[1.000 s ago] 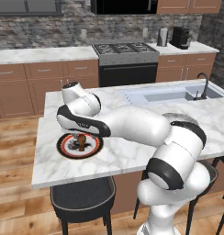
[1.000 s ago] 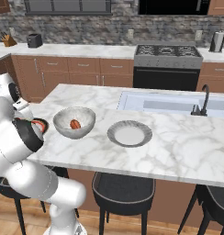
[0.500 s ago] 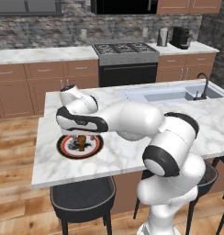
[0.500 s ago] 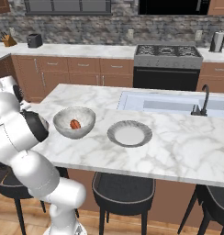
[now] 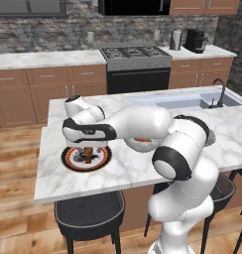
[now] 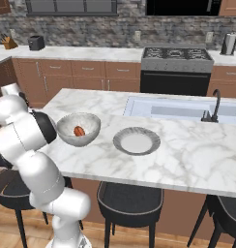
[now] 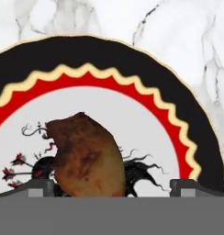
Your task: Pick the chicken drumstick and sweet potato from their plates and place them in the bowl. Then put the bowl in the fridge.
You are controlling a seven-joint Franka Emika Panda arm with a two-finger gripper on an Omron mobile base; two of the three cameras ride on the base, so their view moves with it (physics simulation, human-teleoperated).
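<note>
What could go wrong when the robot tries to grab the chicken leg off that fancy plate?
The open gripper sits low over the chicken drumstick, which lies nearer one fingertip than the middle, so closing may nudge it sideways instead of pinching it.

The drumstick is rounded, so it might slip out during the lift.

The fingers hang close to the patterned plate; going lower might bump or shove it across the counter.

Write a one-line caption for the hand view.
Open gripper poised over the chicken drumstick on the red-and-black patterned plate, fingertips flanking the meat.
</note>
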